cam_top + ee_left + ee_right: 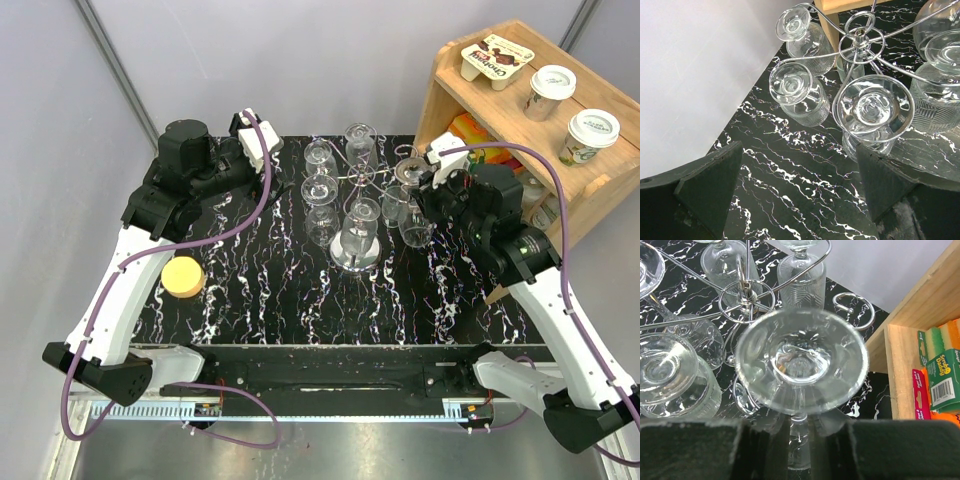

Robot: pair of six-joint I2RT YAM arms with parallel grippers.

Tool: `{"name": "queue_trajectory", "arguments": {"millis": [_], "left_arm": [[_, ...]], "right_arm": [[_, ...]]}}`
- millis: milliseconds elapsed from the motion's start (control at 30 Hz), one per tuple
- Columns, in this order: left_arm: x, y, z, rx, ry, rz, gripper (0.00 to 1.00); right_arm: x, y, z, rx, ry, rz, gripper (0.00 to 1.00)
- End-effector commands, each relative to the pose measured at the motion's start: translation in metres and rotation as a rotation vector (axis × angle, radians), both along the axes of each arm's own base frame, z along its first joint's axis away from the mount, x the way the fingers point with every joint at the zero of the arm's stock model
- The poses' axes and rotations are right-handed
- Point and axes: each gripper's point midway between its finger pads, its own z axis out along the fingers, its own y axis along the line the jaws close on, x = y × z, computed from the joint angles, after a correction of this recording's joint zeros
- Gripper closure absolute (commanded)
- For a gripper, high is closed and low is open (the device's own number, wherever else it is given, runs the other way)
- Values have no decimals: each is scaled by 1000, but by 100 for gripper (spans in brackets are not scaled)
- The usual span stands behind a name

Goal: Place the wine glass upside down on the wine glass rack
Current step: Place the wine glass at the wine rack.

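Note:
My right gripper [800, 435] is shut round the thin stem of the wine glass [800, 360], which hangs upside down with its round foot uppermost, just right of the wine glass rack [745, 300]. From above, that wine glass [412, 215] sits at the right side of the chrome rack [358, 172], with the right gripper [420, 195] against it. Several other glasses hang inverted from the rack's arms. My left gripper [797, 165] is open and empty over the marble top, left of the rack [860, 42]; from above the left gripper [262, 160] is close beside the rack's left-hand glasses.
A wooden shelf [500, 110] stands close on the right, with two lidded paper cups [550, 90] on top and sponge packs [940, 375] inside. A yellow round sponge [183, 277] lies at the table's left. An unfilled rack loop [854, 310] curls beside the shelf.

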Motion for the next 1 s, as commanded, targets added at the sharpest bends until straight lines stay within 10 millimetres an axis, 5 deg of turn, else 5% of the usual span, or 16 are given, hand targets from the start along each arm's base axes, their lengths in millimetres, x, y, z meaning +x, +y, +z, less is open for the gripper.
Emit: {"name": "queue_trajectory", "arguments": {"millis": [0,467,967], "left_arm": [[-4,-1,17,-26,-57,-27,1],[-6,-1,18,-25,-62,-31,1],[-5,-4,19,-31,-56,-40,1]], "right_arm": [[-3,-6,29,52,-90,-24,75],[-8,-3,28,53,-77,0,70],[-46,-18,15,-53,-23,55,68]]}}
